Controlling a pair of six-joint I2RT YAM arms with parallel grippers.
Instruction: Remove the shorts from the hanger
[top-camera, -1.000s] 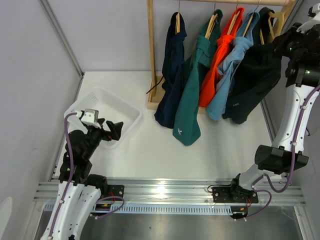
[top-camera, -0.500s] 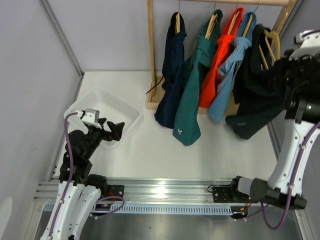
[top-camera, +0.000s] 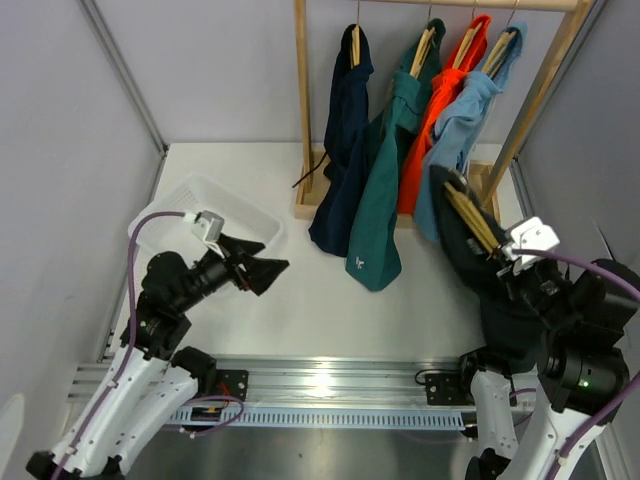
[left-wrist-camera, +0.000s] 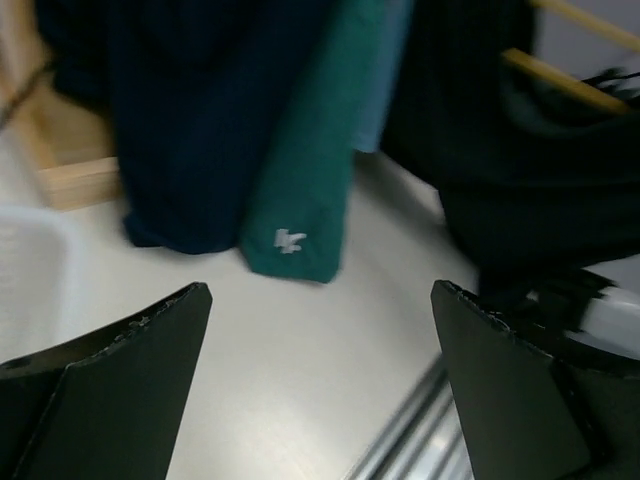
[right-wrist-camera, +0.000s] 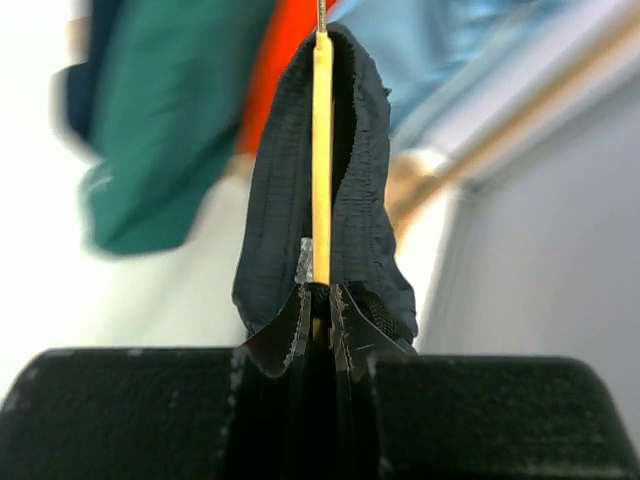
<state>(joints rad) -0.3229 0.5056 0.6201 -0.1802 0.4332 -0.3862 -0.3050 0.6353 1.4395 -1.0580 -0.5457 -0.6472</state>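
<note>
The right arm has swung down from the rail and folded in over its own base, and the hanger (top-camera: 468, 213) with the shorts (top-camera: 478, 272) has come off the wooden rack (top-camera: 303, 100) with it, now held well above the bench just in front of the rack's right end, close beside the clothes left hanging. The right end effector (right-wrist-camera: 320, 300) is clamped on the hanger's pale wood, the fingers pressed together on either side of the bar, with the dark shorts folded over it and falling on both sides. In the overhead view the hanger lies tilted, its wood slanting up and away from the fingers. The left arm has also risen and reached forward from the white basket (top-camera: 186, 192); the left end effector (top-camera: 264, 268) hangs with its fingers spread wide apart and nothing between them, facing across the bench toward the shorts. On the rack hang a dark navy garment (top-camera: 345, 130), a teal one (top-camera: 380, 200), an orange one (top-camera: 440, 110) and a light blue one (top-camera: 465, 120).
</note>
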